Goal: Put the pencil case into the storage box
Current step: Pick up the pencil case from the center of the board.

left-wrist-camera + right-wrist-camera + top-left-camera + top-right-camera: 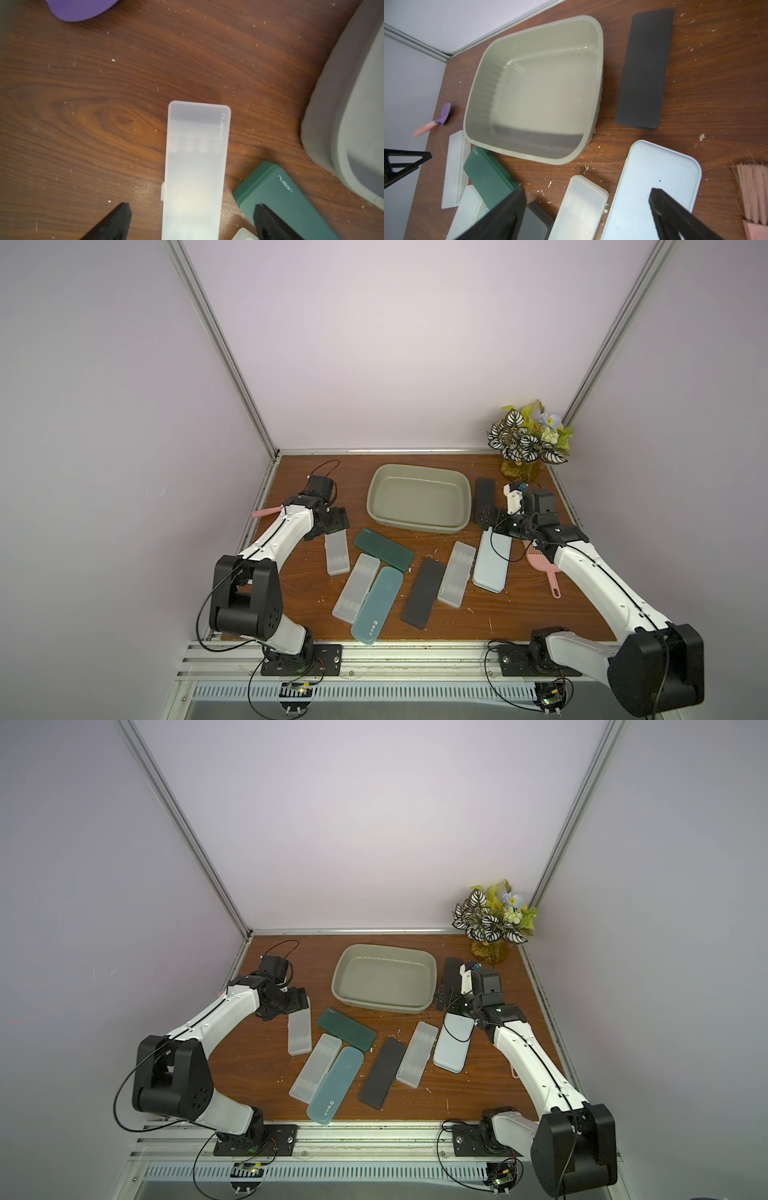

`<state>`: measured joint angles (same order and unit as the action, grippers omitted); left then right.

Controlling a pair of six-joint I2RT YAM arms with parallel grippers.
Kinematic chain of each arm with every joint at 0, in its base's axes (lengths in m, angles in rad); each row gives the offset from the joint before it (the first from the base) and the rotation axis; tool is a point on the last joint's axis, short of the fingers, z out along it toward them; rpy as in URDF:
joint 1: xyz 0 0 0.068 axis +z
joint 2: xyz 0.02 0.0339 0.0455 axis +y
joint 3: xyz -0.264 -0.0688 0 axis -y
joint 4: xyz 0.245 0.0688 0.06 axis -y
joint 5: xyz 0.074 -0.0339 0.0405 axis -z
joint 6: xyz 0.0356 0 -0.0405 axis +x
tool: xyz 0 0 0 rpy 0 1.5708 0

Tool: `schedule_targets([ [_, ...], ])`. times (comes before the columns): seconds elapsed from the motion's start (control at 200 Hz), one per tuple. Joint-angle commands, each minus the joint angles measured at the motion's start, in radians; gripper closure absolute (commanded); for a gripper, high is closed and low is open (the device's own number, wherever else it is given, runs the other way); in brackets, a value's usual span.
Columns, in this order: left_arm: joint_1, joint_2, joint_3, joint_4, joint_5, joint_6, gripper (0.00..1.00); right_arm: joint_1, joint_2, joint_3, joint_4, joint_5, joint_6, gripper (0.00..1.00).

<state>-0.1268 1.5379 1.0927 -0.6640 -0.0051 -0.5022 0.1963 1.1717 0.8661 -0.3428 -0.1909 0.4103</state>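
Observation:
The empty grey-beige storage box sits at the back middle of the wooden table. Several pencil cases lie in front of it. My left gripper hovers open over a frosted white pencil case, a finger on each side with gaps. A dark green case lies next to it. My right gripper is open and empty above the far end of a light blue case.
More cases lie in front: frosted, teal, black, frosted. Another black case lies right of the box. A flower vase, a pink brush and a purple spatula are at the sides.

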Motion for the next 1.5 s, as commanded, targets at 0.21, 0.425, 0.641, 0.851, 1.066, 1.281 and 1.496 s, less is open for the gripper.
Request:
schedule_targets([
  [0.21, -0.026, 0.058, -0.028, -0.102, -0.062, 0.025, 0.06, 0.027, 0.023, 0.003, -0.004, -0.036, 0.009, 0.01],
  [0.425, -0.049, 0.061, -0.06, -0.103, -0.07, 0.023, 0.02, 0.047, 0.038, 0.003, -0.005, -0.031, 0.009, 0.0],
  [0.641, -0.06, 0.073, -0.073, -0.101, -0.07, 0.024, 0.0, 0.06, 0.045, -0.012, 0.004, -0.032, 0.013, 0.0],
  [0.851, -0.093, 0.097, -0.062, -0.101, -0.078, 0.025, 0.0, 0.063, 0.048, -0.017, 0.005, -0.027, 0.012, 0.0],
  [1.066, -0.112, 0.129, -0.057, -0.099, -0.091, 0.025, 0.0, 0.065, 0.047, -0.021, 0.006, -0.026, 0.008, 0.0],
  [1.281, -0.113, 0.155, -0.064, -0.1, -0.106, 0.03, 0.0, 0.066, 0.052, -0.026, 0.01, -0.028, 0.007, 0.0],
  [1.496, -0.117, 0.175, -0.075, -0.096, -0.131, 0.036, 0.04, 0.068, 0.055, -0.032, 0.018, -0.035, 0.013, 0.0],
])
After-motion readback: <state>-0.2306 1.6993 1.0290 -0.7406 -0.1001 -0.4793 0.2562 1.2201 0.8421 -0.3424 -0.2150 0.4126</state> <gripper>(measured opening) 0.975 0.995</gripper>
